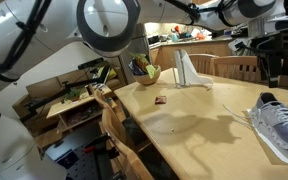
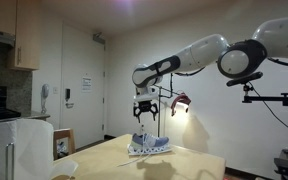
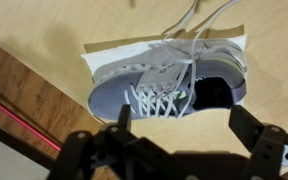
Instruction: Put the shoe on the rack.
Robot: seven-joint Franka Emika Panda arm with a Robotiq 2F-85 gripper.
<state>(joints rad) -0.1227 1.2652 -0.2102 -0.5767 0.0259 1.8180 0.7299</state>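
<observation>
The shoe [image 3: 169, 85], grey-lavender knit with white laces and a white sole, lies on a white sheet [image 3: 109, 55] on the wooden table. In both exterior views it rests near the table's end [image 1: 279, 122] [image 2: 149, 146]. My gripper [image 2: 149, 108] hangs well above the shoe, open and empty. In the wrist view the gripper [image 3: 187, 130] shows its two dark fingers [image 3: 124, 118] spread wide, with bare table between them and the shoe just beyond. A white upright stand, which looks like the rack, is farther along the table.
A bowl [image 1: 144, 72] and a small dark object [image 1: 161, 100] sit on the table [image 1: 194, 125]. Wooden chairs [image 1: 119, 125] line its side, and cluttered shelves [image 1: 69, 105] stand beyond. A camera arm [image 2: 269, 98] reaches in from the wall side.
</observation>
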